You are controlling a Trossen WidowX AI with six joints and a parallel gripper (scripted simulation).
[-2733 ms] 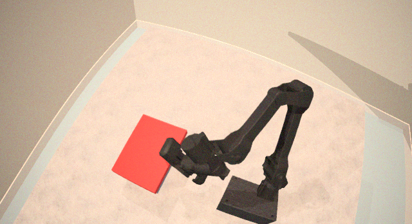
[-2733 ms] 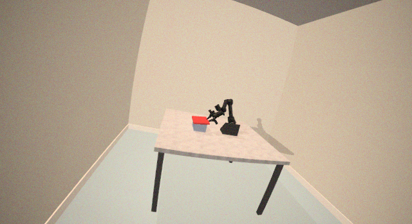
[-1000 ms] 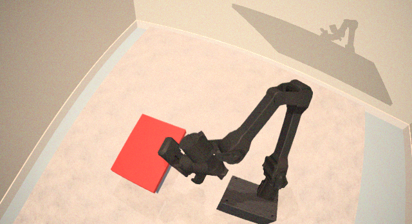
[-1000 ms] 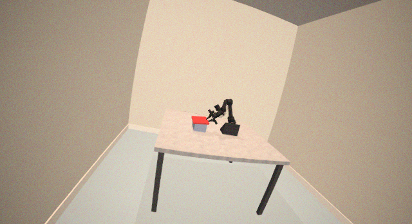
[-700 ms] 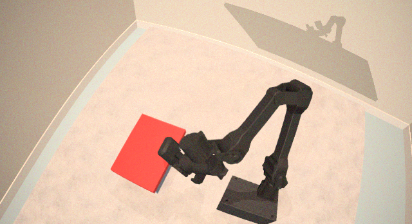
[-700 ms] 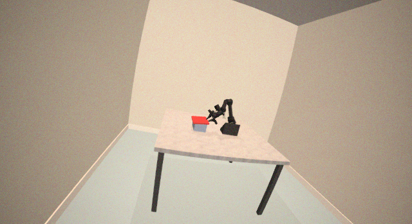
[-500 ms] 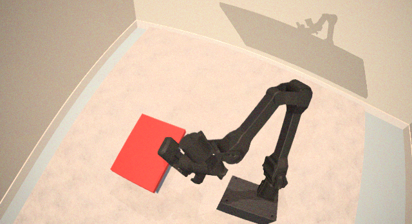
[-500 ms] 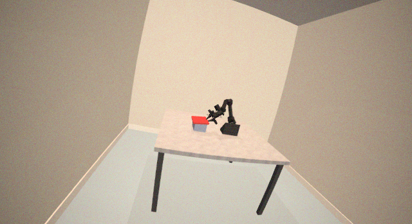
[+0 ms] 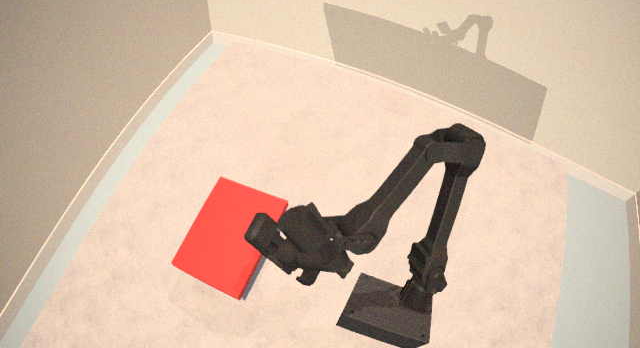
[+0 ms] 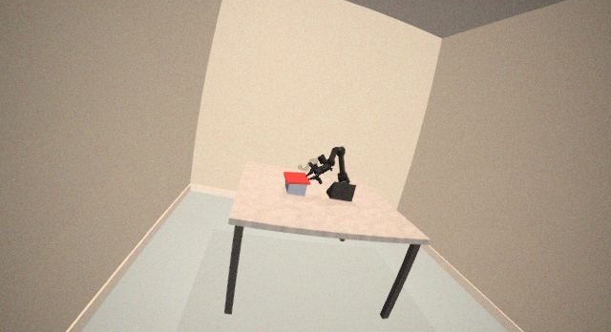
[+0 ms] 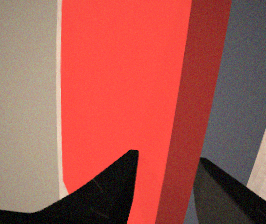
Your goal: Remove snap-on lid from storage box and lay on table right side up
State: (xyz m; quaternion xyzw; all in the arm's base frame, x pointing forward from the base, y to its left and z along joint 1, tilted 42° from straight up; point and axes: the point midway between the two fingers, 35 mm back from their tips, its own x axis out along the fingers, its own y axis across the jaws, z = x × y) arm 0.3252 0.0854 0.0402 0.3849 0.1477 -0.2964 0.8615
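The red lid [image 9: 225, 228] [image 10: 296, 177] [image 11: 124, 75] covers the top of the blue-grey storage box [image 9: 253, 279] [image 10: 296, 188] [image 11: 239, 75], which stands on the table. My gripper [image 10: 308, 176] [image 11: 165, 163] is shut on the lid at the edge nearest the arm's base. In the wrist view one finger lies over the lid's top face and the other is at its darker side rim, beside the box wall. The arm hides part of that edge in the top view. I cannot tell whether there is a small gap between lid and box.
The arm's base [image 9: 385, 308] [image 10: 342, 191] stands on the table [image 9: 310, 113] [image 10: 334, 217], to the right of the box in the top and exterior views. The table's front edge is below the box in the exterior view. Walls surround the table.
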